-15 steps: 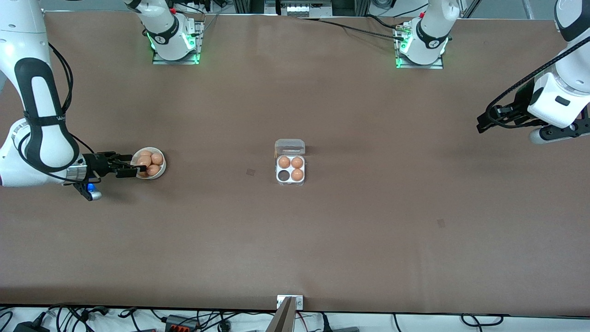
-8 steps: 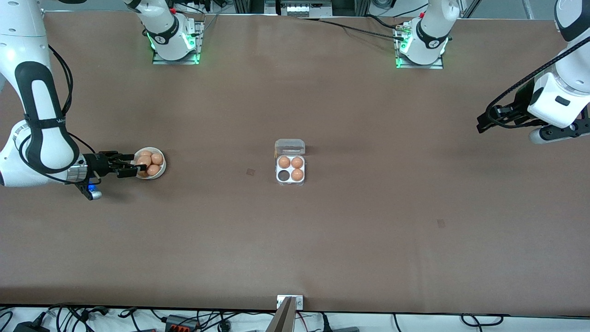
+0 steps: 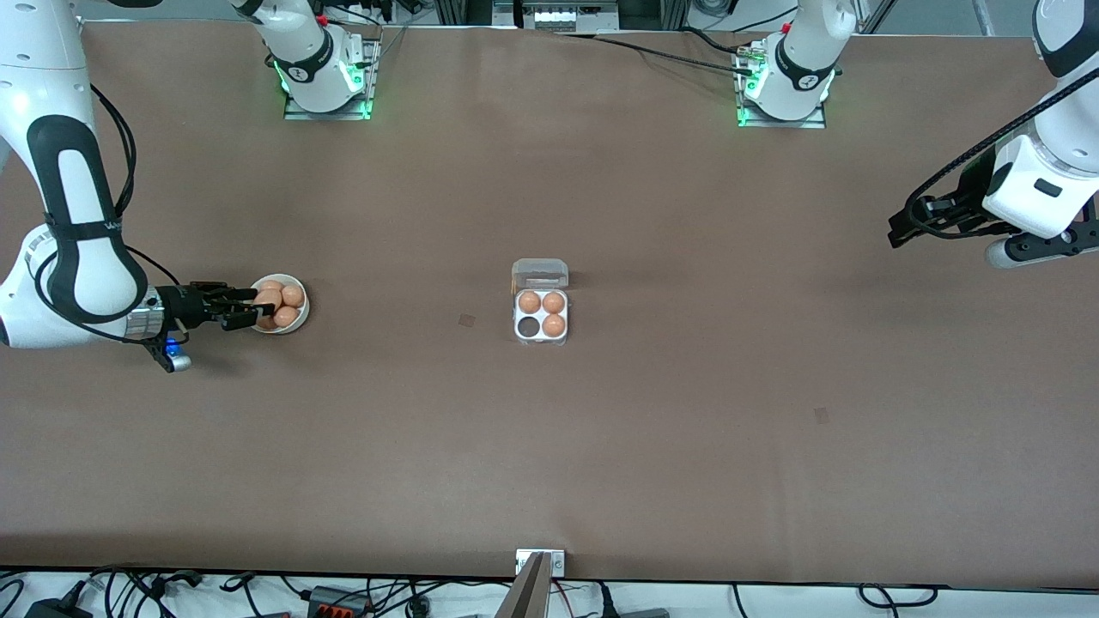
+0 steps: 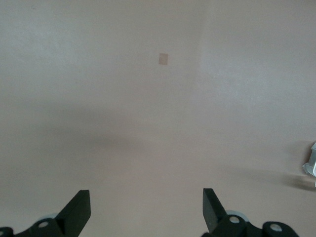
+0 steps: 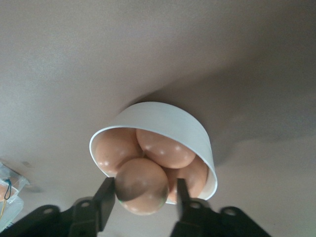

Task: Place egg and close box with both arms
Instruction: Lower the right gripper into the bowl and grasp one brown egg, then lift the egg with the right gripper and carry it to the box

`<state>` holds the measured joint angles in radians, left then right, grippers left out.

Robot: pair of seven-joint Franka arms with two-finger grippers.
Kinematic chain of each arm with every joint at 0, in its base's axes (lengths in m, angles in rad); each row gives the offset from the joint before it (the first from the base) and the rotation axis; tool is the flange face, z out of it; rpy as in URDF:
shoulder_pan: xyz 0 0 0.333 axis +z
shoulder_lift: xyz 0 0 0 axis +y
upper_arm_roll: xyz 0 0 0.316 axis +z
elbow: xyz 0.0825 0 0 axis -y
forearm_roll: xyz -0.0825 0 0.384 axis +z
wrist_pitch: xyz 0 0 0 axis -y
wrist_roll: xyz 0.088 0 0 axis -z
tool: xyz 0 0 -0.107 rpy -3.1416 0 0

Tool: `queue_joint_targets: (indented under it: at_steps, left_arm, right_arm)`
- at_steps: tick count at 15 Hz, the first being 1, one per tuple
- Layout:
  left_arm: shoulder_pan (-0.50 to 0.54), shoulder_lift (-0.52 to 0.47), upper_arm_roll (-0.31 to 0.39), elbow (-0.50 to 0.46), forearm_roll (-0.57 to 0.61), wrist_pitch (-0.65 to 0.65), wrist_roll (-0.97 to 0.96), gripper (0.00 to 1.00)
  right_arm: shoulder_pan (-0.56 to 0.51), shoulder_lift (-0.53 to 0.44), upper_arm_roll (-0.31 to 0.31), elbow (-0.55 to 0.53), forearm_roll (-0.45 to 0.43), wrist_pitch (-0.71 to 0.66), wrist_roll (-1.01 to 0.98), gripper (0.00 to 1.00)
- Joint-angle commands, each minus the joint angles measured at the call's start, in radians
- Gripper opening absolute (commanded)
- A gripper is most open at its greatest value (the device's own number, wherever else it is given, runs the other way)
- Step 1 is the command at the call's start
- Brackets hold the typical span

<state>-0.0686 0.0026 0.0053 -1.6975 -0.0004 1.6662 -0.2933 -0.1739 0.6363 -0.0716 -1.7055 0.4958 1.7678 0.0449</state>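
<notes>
I have the right claw [image 5: 142, 193] at the bowl [image 3: 298, 319], near the right arm's end of the bench [image 3: 549, 446], with its fingers [image 5: 106, 195] closing on both sides of the top egg [image 5: 141, 191]. The wrist view shows the egg between them, not yet clamped, riding above the rest of the pile. The box [image 3: 541, 314] sits mid-bench, well apart from the bowl, lid open, three cells filled and one cell [image 3: 526, 326] empty, the one nearer the front camera on the right arm's side.

My worries from here: the egg is smooth and round, so a grip off its widest line could let it squirt out as I lift. Squeezing harder to compensate may crack it. The fingers sit close to the neighbouring eggs and the rim, so a skewed lift could drag the bowl or roll another egg out. It is a long carry to the box, and a jerk could shake the egg loose.

The left claw [image 4: 147, 213] waits over bare bench at the left arm's end, fingers apart.
</notes>
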Motion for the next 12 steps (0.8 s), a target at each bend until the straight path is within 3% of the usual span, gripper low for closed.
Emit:
queue_joint_targets:
  at_steps: [1, 3, 5, 8, 12]
  left_arm:
    - [0.007, -0.016, -0.002, -0.011, -0.006, 0.006, 0.017, 1.00]
    - [0.007, -0.016, -0.002, -0.011, -0.006, 0.007, 0.017, 1.00]
    - [0.007, -0.016, -0.002, -0.011, -0.006, 0.006, 0.017, 1.00]
    - [0.007, -0.016, -0.002, -0.011, -0.006, 0.006, 0.017, 1.00]
    - [0.007, -0.016, -0.002, -0.011, -0.006, 0.006, 0.017, 1.00]
  right_arm:
    - [-0.012, 0.009, 0.009, 0.015, 0.018, -0.019, 0.009, 0.43]
    - [-0.009, 0.006, 0.010, 0.018, 0.018, -0.019, 0.006, 0.27]
    - [-0.007, 0.005, 0.012, 0.043, 0.017, -0.033, -0.011, 0.19]
    - [0.007, 0.003, 0.013, 0.159, -0.019, -0.152, -0.007, 0.15]
    - [0.091, -0.009, 0.018, 0.358, -0.173, -0.238, -0.011, 0.15]
